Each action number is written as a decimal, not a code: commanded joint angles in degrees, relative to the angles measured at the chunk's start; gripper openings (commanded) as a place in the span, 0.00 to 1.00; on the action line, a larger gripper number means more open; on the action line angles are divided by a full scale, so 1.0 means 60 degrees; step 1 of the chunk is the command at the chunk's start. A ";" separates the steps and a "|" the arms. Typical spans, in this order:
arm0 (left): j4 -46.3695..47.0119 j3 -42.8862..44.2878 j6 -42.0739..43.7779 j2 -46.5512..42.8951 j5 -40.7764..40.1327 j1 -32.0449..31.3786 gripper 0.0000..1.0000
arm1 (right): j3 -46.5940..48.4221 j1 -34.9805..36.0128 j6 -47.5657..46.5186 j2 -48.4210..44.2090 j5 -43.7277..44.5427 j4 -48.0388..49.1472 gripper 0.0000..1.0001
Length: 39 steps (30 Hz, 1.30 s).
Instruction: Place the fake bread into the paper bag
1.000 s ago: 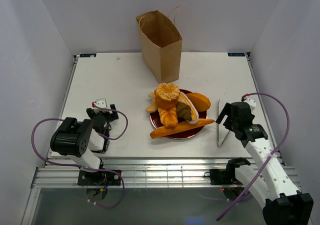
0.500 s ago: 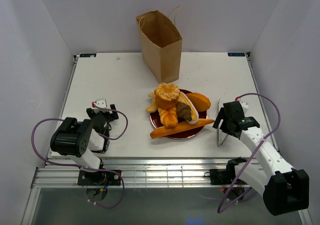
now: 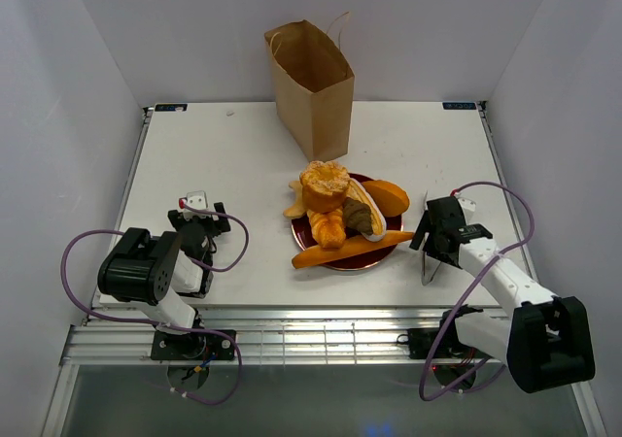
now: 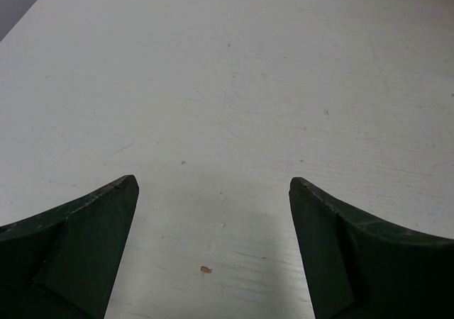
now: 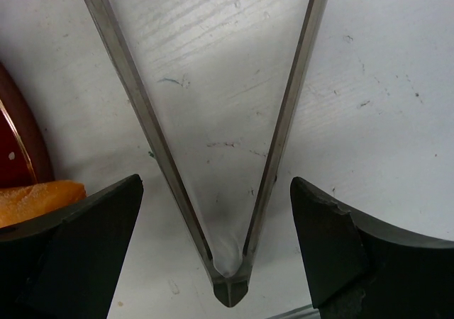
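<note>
Your right pincer is hanging spread wide, gripping nothing, over the hinged end of the metal tongs lying on the tabletop just beside the dark red plate, where the fake bread is sitting heaped. Your left pincer is gaping too, low over the white tabletop, and the paper bag is standing upright beyond the plate.

Tongs were brushed metal, dull sheen. Bench was matt white, lightly scuffed. Paper bag matt kraft; fake bread looked glossy.
</note>
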 commanded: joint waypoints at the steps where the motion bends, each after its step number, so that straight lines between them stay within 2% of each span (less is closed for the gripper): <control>1: 0.0991 0.0091 -0.0124 -0.0166 0.0129 0.0036 0.98 | -0.0058 -0.0023 0.0020 0.0229 0.0368 0.1157 0.90; 5: 0.0991 0.0091 -0.0124 -0.0166 0.0129 0.0050 0.98 | -0.0028 -0.0198 -0.0053 0.0434 0.0574 0.1611 0.90; 11: 0.0991 0.0091 -0.0124 -0.0166 0.0129 0.0050 0.98 | -0.0321 -0.0549 -0.0405 0.0799 -0.0040 0.2667 0.91; 17: 0.0977 0.0091 -0.0124 -0.0166 0.0129 0.0036 0.98 | -0.0205 -0.0785 -0.0698 0.1474 -0.0525 0.3063 1.00; 18: 0.0977 0.0077 -0.0124 -0.0166 0.0129 0.0035 0.98 | -0.0175 -0.0785 -0.0698 0.1532 -0.0496 0.3063 0.97; 27: 0.0977 0.0077 -0.0124 -0.0166 0.0129 0.0035 0.98 | -0.0073 -0.0828 -0.0727 0.1562 0.0120 0.3019 0.95; 35: 0.0977 0.0091 -0.0124 -0.0166 0.0129 0.0050 0.98 | -0.0160 -0.0843 -0.0640 0.1373 0.0032 0.3033 0.78; 39: 0.0991 0.0091 -0.0124 -0.0166 0.0129 0.0050 0.98 | -0.0277 -0.0843 -0.0669 0.1006 -0.0012 0.2917 0.75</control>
